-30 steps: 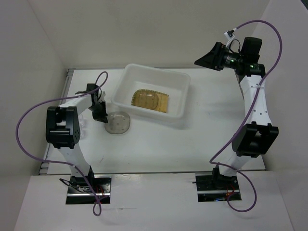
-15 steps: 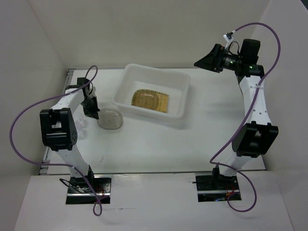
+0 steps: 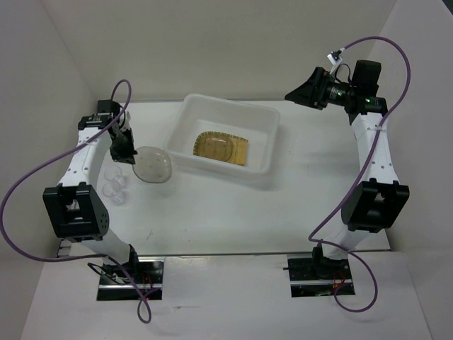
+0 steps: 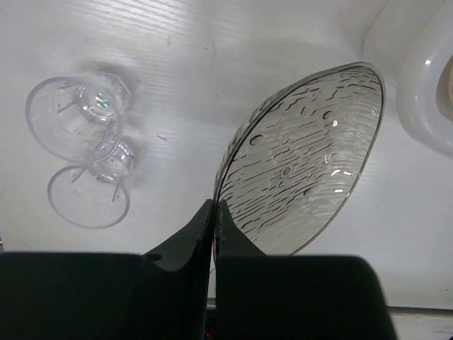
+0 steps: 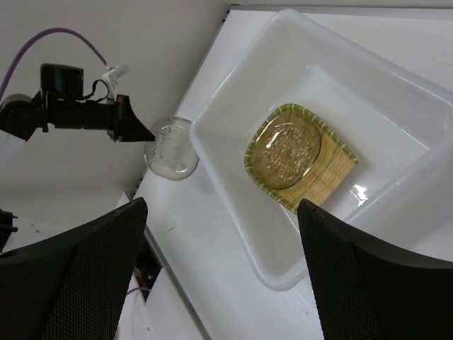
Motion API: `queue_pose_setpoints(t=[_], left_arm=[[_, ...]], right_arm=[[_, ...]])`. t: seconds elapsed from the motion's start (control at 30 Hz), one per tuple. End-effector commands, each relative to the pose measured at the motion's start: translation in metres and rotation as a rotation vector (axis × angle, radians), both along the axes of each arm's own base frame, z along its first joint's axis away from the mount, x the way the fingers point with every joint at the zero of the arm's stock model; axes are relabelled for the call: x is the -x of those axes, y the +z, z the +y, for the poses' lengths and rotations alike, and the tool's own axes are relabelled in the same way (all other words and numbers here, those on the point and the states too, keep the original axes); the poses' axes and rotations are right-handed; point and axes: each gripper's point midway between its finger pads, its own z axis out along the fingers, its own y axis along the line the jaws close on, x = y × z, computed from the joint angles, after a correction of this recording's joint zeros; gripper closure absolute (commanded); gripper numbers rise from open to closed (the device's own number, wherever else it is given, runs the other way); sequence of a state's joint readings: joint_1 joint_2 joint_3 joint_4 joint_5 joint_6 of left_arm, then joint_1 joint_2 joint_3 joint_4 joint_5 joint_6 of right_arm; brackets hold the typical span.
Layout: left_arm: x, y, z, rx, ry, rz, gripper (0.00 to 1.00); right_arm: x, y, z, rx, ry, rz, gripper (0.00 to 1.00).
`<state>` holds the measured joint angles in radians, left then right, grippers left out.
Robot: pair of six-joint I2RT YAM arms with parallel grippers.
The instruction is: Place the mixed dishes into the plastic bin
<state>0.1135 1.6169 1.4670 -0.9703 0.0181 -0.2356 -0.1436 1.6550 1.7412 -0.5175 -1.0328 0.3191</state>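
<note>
The left hand (image 4: 214, 212) pinches the near rim of a translucent grey-brown rounded-square saucer (image 4: 304, 156), its fingers pressed onto the thin edge; the saucer hangs tilted above the white desk (image 3: 283, 205), just beside the left wall of the large translucent white plastic bin (image 3: 233, 173) and outside it. The right hand (image 3: 294, 92) hovers high near the far right corner of the bin; its fingers are spread and hold nothing. Inside the bin lies a yellow bamboo-weave fan-shaped plate (image 3: 241, 153); a second grey-brown saucer (image 3: 216, 147) rests on it. Two small clear glass cups (image 4: 78, 120) sit touching on the desk near the left arm, apart from the bin.

Step in hand, as judged: carry the held saucer over the rim and set it inside. Procedure:

- Raise the saucer's lowest edge above the flared rim before moving sideways.
- Travel slowly; the grip takes one edge only, so the saucer may pivot between the fingers.
- Level the saucer; lower it close to the stacked dishes; release only then.
- Route the left arm away from the cups.
</note>
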Motion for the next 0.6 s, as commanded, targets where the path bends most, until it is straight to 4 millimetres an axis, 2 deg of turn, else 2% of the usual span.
queue_pose_setpoints(t=[0.0, 0.13, 0.17, 0.23, 0.33, 0.43, 0.47, 0.57], left_arm=[[0.013, 0.015, 0.007, -0.045, 0.017, -0.014, 1.0], [0.015, 0.028, 0.026, -0.122, 0.096, -0.025, 1.0], [0.016, 0.034, 0.037, -0.166, 0.125, -0.038, 1.0], [0.012, 0.046, 0.045, -0.186, 0.162, -0.065, 1.0], [0.006, 0.067, 0.045, -0.179, 0.189, -0.125, 1.0], [-0.006, 0.098, 0.042, -0.152, 0.233, -0.224, 1.0], [-0.012, 0.115, 0.043, -0.148, 0.244, -0.274, 1.0], [-0.022, 0.148, 0.035, -0.094, 0.246, -0.379, 1.0]], right_arm=[[0.011, 0.021, 0.004, 0.014, 0.013, -0.082, 0.09], [0.011, 0.021, 0.004, 0.014, 0.013, -0.082, 0.09], [0.011, 0.021, 0.004, 0.014, 0.013, -0.082, 0.09], [0.012, 0.02, 0.003, 0.018, 0.015, -0.08, 0.09], [0.012, 0.017, 0.003, 0.017, 0.015, -0.071, 0.09], [0.012, 0.013, 0.003, 0.015, 0.015, -0.062, 0.09], [0.012, 0.013, 0.003, 0.015, 0.015, -0.062, 0.09], [0.013, 0.012, 0.003, 0.019, 0.006, -0.06, 0.09]])
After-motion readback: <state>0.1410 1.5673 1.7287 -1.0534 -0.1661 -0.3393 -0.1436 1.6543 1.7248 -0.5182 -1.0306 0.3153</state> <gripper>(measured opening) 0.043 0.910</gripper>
